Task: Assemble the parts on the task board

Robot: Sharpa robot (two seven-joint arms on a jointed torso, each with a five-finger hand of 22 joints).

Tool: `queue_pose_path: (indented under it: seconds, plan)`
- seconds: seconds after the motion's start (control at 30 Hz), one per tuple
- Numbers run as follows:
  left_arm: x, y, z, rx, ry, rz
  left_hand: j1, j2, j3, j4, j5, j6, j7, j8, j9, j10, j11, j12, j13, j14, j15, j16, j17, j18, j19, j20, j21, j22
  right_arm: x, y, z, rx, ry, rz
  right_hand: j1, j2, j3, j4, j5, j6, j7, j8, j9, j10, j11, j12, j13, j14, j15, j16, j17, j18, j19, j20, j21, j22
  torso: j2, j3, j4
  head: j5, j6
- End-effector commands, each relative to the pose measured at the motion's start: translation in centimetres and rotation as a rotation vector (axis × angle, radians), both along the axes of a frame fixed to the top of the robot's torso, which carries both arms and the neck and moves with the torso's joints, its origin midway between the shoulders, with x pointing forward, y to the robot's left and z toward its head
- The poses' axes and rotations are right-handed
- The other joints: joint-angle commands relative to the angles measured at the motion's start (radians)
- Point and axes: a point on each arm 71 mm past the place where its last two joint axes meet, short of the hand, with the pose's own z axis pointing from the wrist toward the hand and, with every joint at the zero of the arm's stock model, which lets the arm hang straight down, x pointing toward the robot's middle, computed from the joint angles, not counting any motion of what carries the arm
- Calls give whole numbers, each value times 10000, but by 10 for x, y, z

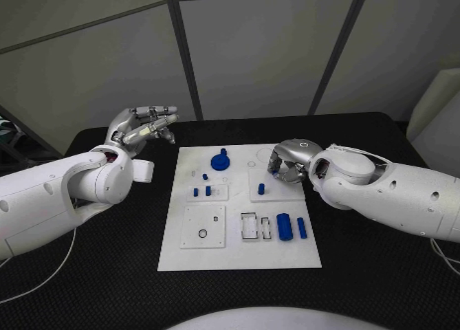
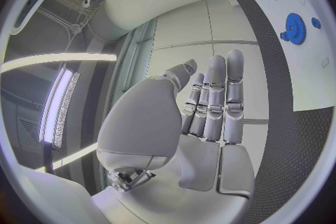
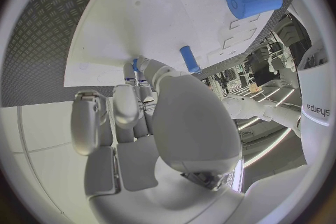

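Note:
The white task board (image 1: 240, 240) lies in the middle of the black table. On it are a blue gear (image 1: 220, 162), several small blue pegs (image 1: 201, 191), a single peg (image 1: 260, 188), a thick blue cylinder (image 1: 285, 226) and a slim blue bar (image 1: 302, 227). My right hand (image 1: 287, 165) hangs over the board's far right part with its fingers curled down. In the right wrist view its fingertips pinch a small blue peg (image 3: 135, 64) just above the board, near the standing peg (image 3: 189, 59). My left hand (image 1: 140, 126) is raised beyond the board's far left corner, fingers (image 2: 213, 101) straight, holding nothing.
White inset plates with slots and holes (image 1: 203, 227) sit on the board's near half. Black table (image 1: 91, 275) surrounds the board on all sides. Grey wall panels stand behind the table's far edge.

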Motion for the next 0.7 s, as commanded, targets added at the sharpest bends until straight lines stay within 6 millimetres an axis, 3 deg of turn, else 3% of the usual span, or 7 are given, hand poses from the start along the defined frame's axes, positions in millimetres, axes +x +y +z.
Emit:
queue_pose_path:
  seconds: [0.03,0.7]
  plan:
    - [1,1,1,-61,37,83,-3,62,9,-71,-48,65,3,52,10,65,-24,54,-16,-52,-11,62,-14,-102,-52,-7,-45,-9,-1,-2,4,-133,-474,-218,48,79,63,-40,-3,66,12,0,12,231,-143,-36,53,368,-59,41,24,-140,55,-13,47,1049,0,-10,-4,-23,2]
    - [3,2,-1,-26,158,143,25,42,-17,-124,-54,21,37,56,-5,-61,11,44,-57,-165,14,84,-59,-112,-114,1,-53,-2,-25,9,29,879,-1193,302,10,35,265,-228,68,64,39,-55,0,239,-115,-110,107,345,-37,154,107,-161,90,7,136,1166,-8,-20,2,13,76]
